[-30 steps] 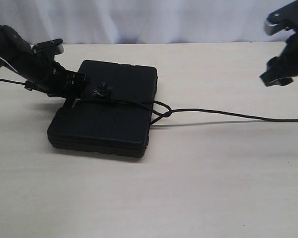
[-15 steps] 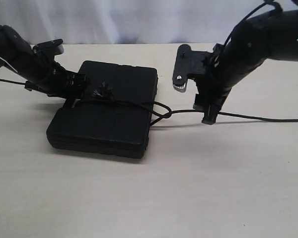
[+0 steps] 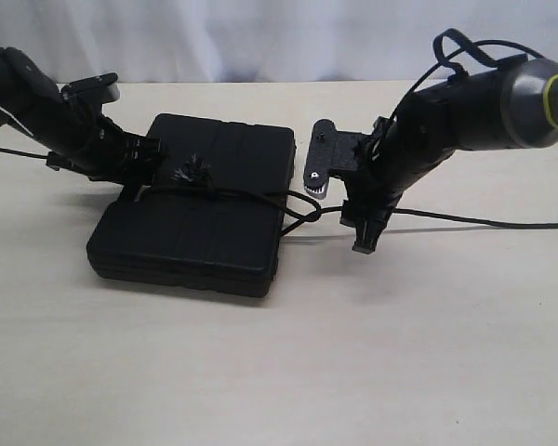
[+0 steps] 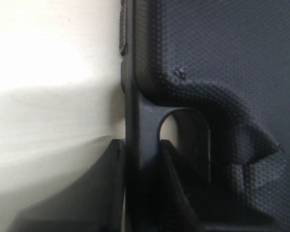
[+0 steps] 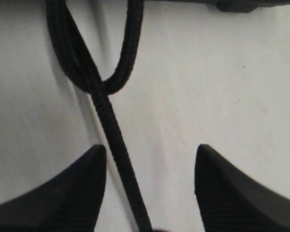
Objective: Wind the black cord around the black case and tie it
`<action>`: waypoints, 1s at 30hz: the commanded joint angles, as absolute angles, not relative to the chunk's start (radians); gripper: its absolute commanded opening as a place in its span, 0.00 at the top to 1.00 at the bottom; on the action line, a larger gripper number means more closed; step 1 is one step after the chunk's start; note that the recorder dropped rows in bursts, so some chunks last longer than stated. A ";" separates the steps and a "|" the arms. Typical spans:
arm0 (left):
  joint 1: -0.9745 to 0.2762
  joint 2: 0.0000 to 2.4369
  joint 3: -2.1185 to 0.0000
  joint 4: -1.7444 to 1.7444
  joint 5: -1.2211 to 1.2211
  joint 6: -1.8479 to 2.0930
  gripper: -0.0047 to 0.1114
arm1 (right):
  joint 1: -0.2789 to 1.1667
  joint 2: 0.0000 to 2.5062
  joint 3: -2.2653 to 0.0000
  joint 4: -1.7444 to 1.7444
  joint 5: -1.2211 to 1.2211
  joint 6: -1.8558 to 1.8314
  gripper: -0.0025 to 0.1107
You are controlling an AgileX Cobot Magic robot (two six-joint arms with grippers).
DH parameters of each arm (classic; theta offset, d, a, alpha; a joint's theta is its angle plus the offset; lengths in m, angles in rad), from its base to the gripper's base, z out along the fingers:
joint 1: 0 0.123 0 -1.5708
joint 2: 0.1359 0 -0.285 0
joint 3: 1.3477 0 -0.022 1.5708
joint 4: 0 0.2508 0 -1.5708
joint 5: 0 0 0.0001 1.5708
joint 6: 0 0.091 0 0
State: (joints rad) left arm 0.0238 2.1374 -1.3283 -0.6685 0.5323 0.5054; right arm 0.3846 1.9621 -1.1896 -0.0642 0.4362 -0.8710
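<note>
right gripper (image 3: 339, 212) nearer black case (image 3: 195, 240), astride black cord (image 3: 446, 216)

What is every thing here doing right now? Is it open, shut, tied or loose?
black case: shut, lying flat on the table.
black cord: runs across the case's top, crosses itself in a loose loop beside the case, long end trails over the table.
left gripper: shut on the case's edge.
right gripper: open, with the cord lying between its fingers, not pinched.
</note>
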 commanded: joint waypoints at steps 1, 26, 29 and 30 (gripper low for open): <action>0.023 2.130 -1.320 -0.674 0.541 0.526 0.96 | 0.387 1.971 -1.192 -0.039 0.413 -0.865 0.68; 0.025 2.078 -1.316 -0.649 0.537 0.530 0.96 | 0.220 1.803 -1.192 -0.036 0.507 -0.581 0.94; 0.025 2.097 -1.314 -0.640 0.513 0.530 0.96 | 0.175 1.803 -1.184 -0.031 0.505 -0.548 0.94; 0.025 2.104 -1.314 -0.640 0.510 0.530 0.96 | 0.163 1.803 -1.179 -0.041 0.501 -0.538 0.94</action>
State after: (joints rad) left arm 0.0063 2.0959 -1.3172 -0.7150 0.5631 0.4996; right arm 0.2220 1.8236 -1.1857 0.0276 0.5087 -0.5777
